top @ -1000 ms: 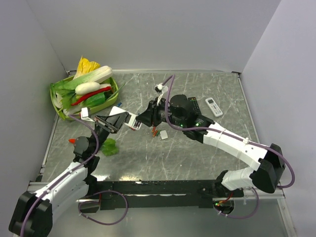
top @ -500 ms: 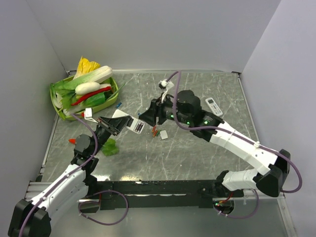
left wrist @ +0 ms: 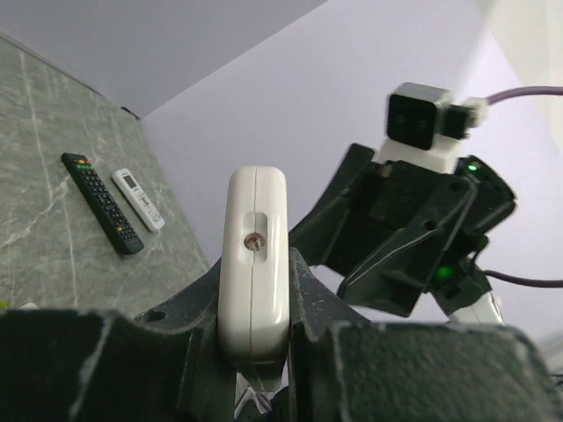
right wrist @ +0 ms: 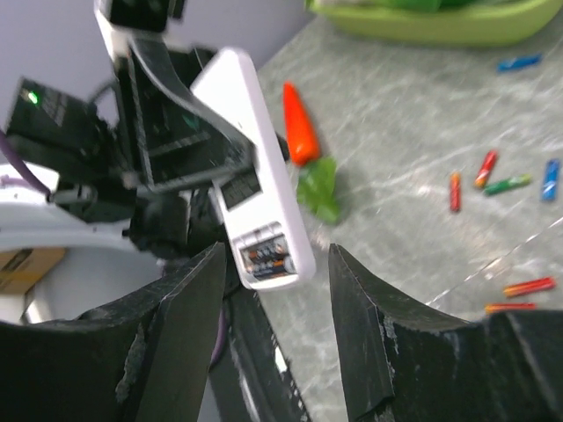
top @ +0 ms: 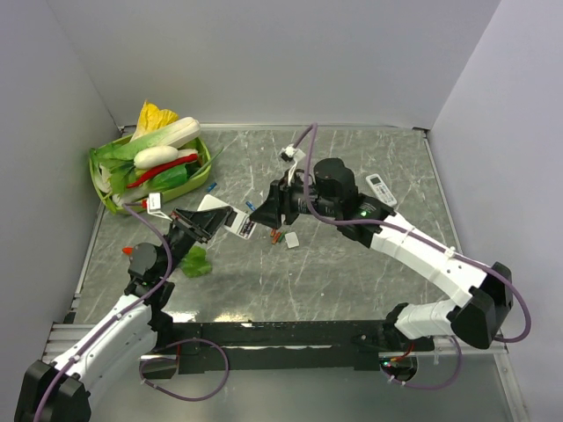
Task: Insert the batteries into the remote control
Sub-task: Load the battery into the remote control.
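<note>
Overhead view of a grey marble-patterned table (top: 290, 281) with 2 robot arms reaching toward its middle. The left gripper (top: 214, 222) is clamped on the remote control (top: 236, 223), a small white-backed rectangle. It holds the remote raised above the table, just left of centre. The left wrist view shows the remote edge-on, squeezed between the black jaws.

The right gripper (top: 262, 211) hangs just beside the remote's free end. Its fingers (right wrist: 180, 334) are apart, with nothing gripped between them. In the right wrist view the remote's white back faces the camera. An open battery compartment (right wrist: 266, 257) at the remote's lower end appears to hold batteries, but the picture is too blurred to count them.

Loose batteries (top: 276, 236) in red, green, orange and blue lie scattered on the table near the grippers, next to a small white piece (top: 292, 239). A green basket (top: 204, 163) of vegetables sits at the far left. A carrot (right wrist: 299, 123) and a green leaf (right wrist: 318, 189) lie near the left arm. A long black remote (left wrist: 101, 204) and a white remote (left wrist: 138, 199) lie side by side toward the far right.
</note>
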{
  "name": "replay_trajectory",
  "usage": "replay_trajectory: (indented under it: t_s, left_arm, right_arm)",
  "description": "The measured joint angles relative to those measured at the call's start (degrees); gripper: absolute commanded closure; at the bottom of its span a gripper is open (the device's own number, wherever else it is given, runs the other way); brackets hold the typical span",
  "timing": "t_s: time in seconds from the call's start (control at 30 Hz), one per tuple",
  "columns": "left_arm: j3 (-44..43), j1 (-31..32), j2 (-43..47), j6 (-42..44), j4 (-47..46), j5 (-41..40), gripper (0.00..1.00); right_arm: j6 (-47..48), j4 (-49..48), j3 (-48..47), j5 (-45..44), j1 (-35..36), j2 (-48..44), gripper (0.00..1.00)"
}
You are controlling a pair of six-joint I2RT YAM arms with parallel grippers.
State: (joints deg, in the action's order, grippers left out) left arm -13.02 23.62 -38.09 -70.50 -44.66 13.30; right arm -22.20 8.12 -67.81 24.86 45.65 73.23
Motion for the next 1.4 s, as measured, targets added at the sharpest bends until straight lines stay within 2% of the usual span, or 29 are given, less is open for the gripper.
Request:
replay_trajectory:
  t_s: [0.27, 0.43, 0.63, 0.87, 0.97, 1.03, 1.07, 1.23, 1.33, 1.4]
  left_arm:
    - [0.0, 0.0, -0.2, -0.2, -3.6, 1.9, 0.98]
    - [-0.2, 0.0, -0.8, -0.2, -4.7, 2.4, 0.98]
    - [-0.2, 0.0, -1.2, -0.5, -5.8, 3.3, 0.98]
    - [-0.3, 0.0, -2.2, -0.7, -7.3, 3.8, 0.98]
    - [-0.3, 0.0, -2.2, -0.7, -7.7, 3.8, 0.98]
    - [-0.3, 0.0, -2.2, -0.7, -7.5, 3.8, 0.98]
    - [-0.3, 0.0, -2.2, -0.7, -7.5, 3.8, 0.98]
    - [-0.3, 0.0, -2.1, -2.4, -7.6, 3.8, 0.98]
    - [-0.3, 0.0, -2.1, -2.6, -7.7, 3.8, 0.98]
    - [-0.3, 0.0, -2.1, -2.6, -7.7, 3.8, 0.98]
  right_arm:
    - [-2.5, -1.7, 2.9, 7.6, -0.8, 2.8, 0.5]
    - [-5.9, -6.1, 5.4, 11.5, -2.7, 2.8, 0.53]
    - [-9.4, -10.5, 6.3, 14.6, -3.7, 2.8, 0.54]
    - [-11.8, -14.2, 6.3, 16.6, -3.8, 3.7, 0.61]
    - [-12.3, -14.8, 6.3, 17.0, -3.8, 4.6, 0.68]
    - [-12.7, -14.9, 6.3, 17.5, -3.8, 5.0, 0.77]
    - [-12.7, -15.0, 6.3, 17.8, -3.8, 5.0, 0.84]
    - [-11.4, -15.8, 6.3, 19.5, -4.0, 5.0, 0.98]
    - [-11.2, -15.8, 6.3, 19.6, -4.1, 5.0, 0.98]
    - [-11.0, -15.7, 6.3, 19.6, -4.1, 5.0, 0.9]
